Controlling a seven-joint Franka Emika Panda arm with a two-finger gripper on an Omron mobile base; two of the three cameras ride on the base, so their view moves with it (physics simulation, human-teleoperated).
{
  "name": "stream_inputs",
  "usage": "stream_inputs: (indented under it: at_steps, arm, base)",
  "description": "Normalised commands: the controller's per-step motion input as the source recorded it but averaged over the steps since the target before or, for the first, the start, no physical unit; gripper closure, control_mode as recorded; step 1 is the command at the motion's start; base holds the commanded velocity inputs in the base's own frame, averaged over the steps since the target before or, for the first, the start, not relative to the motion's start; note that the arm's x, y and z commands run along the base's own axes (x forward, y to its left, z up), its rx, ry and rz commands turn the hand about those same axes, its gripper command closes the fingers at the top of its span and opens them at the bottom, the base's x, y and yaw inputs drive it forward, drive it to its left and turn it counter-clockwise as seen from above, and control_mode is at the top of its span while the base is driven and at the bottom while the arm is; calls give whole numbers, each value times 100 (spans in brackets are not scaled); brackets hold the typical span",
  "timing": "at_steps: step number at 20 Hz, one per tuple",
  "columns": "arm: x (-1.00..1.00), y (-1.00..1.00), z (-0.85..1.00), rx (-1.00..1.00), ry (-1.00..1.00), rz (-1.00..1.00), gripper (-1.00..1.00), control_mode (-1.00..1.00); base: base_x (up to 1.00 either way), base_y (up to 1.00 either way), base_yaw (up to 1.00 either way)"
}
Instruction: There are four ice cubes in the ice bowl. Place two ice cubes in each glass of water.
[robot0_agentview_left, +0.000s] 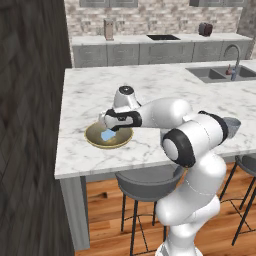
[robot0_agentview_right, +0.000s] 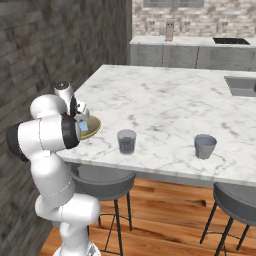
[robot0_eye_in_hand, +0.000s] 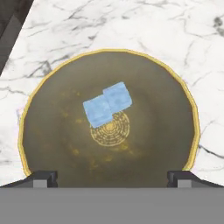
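The olive-gold ice bowl (robot0_eye_in_hand: 48, 144) sits on the marble island near its left front corner (robot0_agentview_left: 125, 141) (robot0_agentview_right: 95, 128). Two pale blue ice cubes (robot0_eye_in_hand: 101, 112) (robot0_eye_in_hand: 117, 96) lie touching each other just above the bowl's centre; they appear as a blue patch (robot0_agentview_left: 107, 135) in the left base view. My gripper (robot0_eye_in_hand: 112, 177) hangs directly over the bowl (robot0_agentview_left: 107, 126) (robot0_agentview_right: 82, 122), open, with its fingertips (robot0_eye_in_hand: 43, 178) wide apart and nothing between them. Two grey-blue glasses of water (robot0_agentview_right: 127, 141) (robot0_agentview_right: 205, 146) stand to the right along the front edge; one (robot0_agentview_left: 232, 126) shows behind my elbow.
A dark wall (robot0_agentview_left: 30, 125) runs close along the island's left side. The island's front edge (robot0_agentview_left: 125, 167) is near the bowl. Stools (robot0_agentview_right: 102, 180) (robot0_agentview_right: 235, 197) stand below it. A sink with a faucet (robot0_agentview_left: 222, 73) is set in the far right of the counter.
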Motion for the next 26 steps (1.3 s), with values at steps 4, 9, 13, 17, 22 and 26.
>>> stream_inputs:
  at_steps: [4,9,13,17,22,26]
  arm:
    - [6,20,-13,0,6,0,-100,-100]
    - [28,0,-36,0,2,0,-100,-100]
    - [21,3,-37,0,0,0,-100,-100]
    - [0,25,-18,0,0,0,-100,-100]
    - [7,9,-18,0,-1,0,-100,-100]
    - [33,0,-28,-1,-1,-1,-100,-100]
  base:
    - [0,0,0]
    - [0,0,0]
    - [0,0,0]
    - [0,0,0]
    - [0,0,0]
    - [0,0,0]
